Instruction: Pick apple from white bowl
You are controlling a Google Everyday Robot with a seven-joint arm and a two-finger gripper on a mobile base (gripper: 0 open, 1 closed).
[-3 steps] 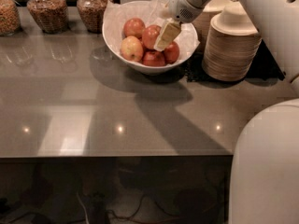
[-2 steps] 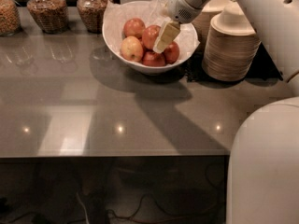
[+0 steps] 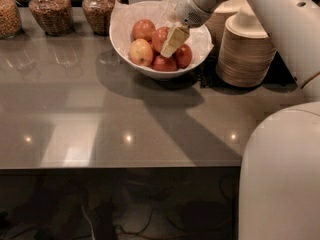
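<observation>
Your tool is down in the white bowl; the apple is just left of it; I cannot tell if the tool is spread or pinching; go slow, then lift straight up.

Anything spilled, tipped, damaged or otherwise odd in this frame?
Nothing stands out. The apples are piled inside the white bowl, which sits upright on the counter. The jars and stacked bowls stand upright too. The end effector reaches into the bowl among the apples.
</observation>
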